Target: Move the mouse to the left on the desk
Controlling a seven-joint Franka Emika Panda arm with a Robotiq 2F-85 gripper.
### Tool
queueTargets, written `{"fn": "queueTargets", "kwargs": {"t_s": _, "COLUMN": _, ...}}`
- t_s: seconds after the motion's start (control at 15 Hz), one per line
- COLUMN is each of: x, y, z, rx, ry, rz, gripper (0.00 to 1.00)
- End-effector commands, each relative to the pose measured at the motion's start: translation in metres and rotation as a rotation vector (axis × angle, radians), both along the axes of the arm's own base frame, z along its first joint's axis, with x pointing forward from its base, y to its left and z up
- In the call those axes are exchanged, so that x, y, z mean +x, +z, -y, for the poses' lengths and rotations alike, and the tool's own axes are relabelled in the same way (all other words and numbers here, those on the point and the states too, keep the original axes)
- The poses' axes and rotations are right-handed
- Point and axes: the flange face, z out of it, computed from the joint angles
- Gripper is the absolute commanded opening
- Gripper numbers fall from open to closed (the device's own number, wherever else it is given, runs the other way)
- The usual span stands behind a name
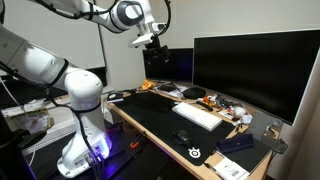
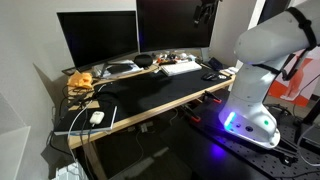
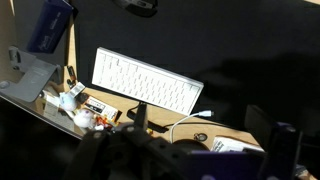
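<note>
The mouse [image 1: 182, 136] is a small black rounded shape on the black mat of the desk [image 1: 150, 118], just in front of the white keyboard [image 1: 197, 116]. In the wrist view the mouse [image 3: 139, 5] is cut off at the top edge, beyond the keyboard [image 3: 147, 80]. It is a small dark spot in an exterior view [image 2: 211, 76]. My gripper [image 1: 151, 41] hangs high above the back of the desk, far from the mouse, and holds nothing. Its dark fingers [image 3: 200, 140] stand apart at the bottom of the wrist view. It is near the top edge in an exterior view [image 2: 204, 11].
Two large monitors [image 1: 245, 65] stand along the back edge. A flat black gadget [image 1: 235, 143] lies at one end of the mat. Cables and small clutter [image 3: 85, 108] lie behind the keyboard. The robot's white base [image 2: 250, 105] stands beside the desk.
</note>
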Motion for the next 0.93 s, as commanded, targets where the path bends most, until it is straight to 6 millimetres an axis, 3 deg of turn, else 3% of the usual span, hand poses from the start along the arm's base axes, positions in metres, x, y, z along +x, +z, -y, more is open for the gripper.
{"fn": "queueTargets", "kwargs": {"t_s": 0.0, "x": 0.0, "y": 0.0, "z": 0.0, "rx": 0.0, "ry": 0.0, "rz": -0.001, "gripper": 1.0}}
{"fn": "queueTargets", "kwargs": {"t_s": 0.47, "x": 0.002, "y": 0.0, "z": -0.005, "rx": 0.022, "ry": 0.013, "rz": -0.02, "gripper": 1.0}}
{"fn": "queueTargets", "kwargs": {"t_s": 0.87, "x": 0.017, "y": -0.018, "z": -0.01, "rx": 0.041, "ry": -0.006, "rz": -0.102, "gripper": 1.0}}
